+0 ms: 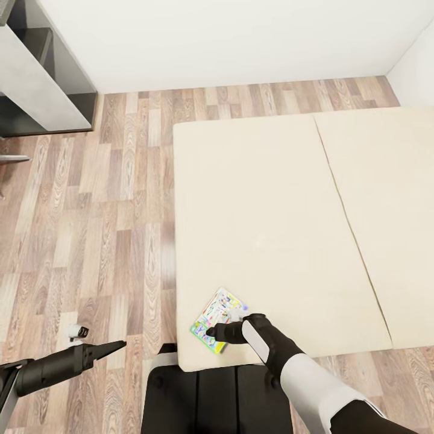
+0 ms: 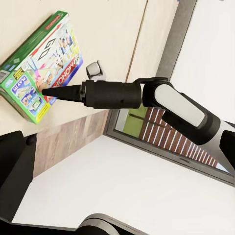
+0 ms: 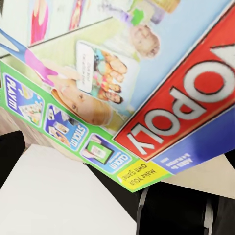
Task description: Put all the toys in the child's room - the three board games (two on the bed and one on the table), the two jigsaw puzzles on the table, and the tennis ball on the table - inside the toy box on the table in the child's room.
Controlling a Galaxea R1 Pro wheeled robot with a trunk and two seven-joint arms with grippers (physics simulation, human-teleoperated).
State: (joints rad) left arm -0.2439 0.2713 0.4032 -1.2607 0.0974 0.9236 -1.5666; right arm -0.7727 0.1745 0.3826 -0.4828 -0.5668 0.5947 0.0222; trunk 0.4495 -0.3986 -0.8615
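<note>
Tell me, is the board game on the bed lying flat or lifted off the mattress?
Seemingly tilted: in the left wrist view the board game shows its green edge raised off the bed, near the right gripper. Whether it is gripped, cannot tell.

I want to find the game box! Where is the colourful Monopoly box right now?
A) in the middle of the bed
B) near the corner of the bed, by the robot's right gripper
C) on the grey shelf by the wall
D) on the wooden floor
B: the Monopoly box lies at the near corner of the bed, with the right gripper right at its edge.
</note>
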